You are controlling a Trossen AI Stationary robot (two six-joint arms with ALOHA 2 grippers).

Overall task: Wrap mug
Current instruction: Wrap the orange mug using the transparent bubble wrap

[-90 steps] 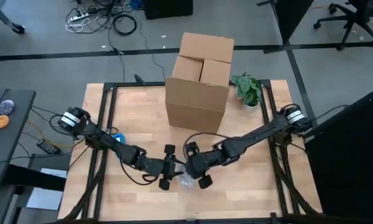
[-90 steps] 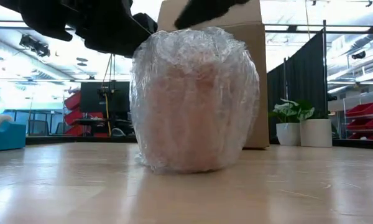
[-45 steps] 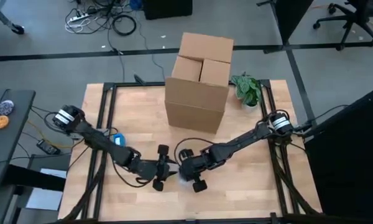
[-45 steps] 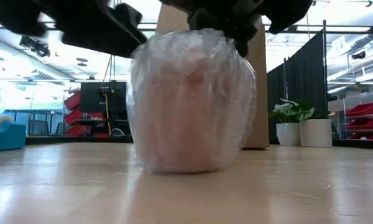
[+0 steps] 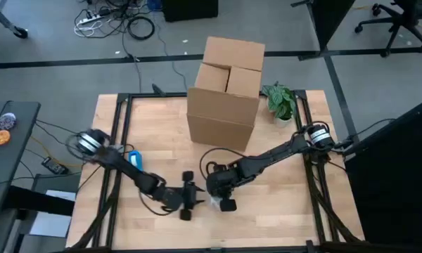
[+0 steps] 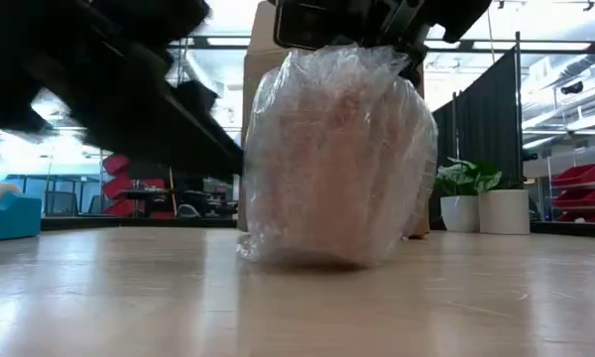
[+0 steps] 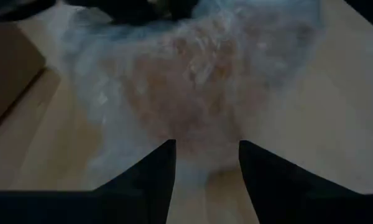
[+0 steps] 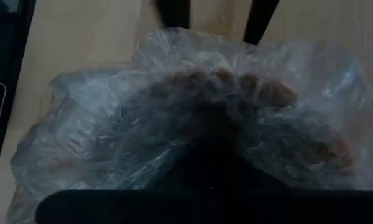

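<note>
The mug (image 6: 337, 159) stands on the table, covered in clear bubble wrap (image 7: 193, 87), and shows pinkish through it. My right gripper (image 6: 362, 22) sits on top of the bundle, shut on the wrap; in the right wrist view its fingers are buried in the wrap (image 8: 205, 118). My left gripper (image 7: 205, 158) lies low at the bundle's left side (image 5: 186, 202). It is open, and its fingers stand on either side of the wrap's lower edge. My right gripper holds the bubble wrap at the top of the bundle (image 6: 322, 55), coming from above. The wrap itself hides the fingertips, so the number of layers cannot be told. The bundle's bottom rests on the table and it leans slightly. Whether my left gripper's fingers (image 7: 155, 180) touch the wrap, I cannot tell.
A large cardboard box (image 5: 225, 91) stands at the table's far middle, with a small potted plant (image 5: 280, 100) to its right. A blue object (image 5: 133, 157) lies by the left arm. Bare wooden table (image 5: 281, 211) lies near the front right.
My right gripper has come down onto the bundle's top and taken the wrap. My left gripper has dropped lower and toward the near edge beside the bundle. The wrapped mug has slid a little toward the table's right, and its wrap is drawn up at the top.
</note>
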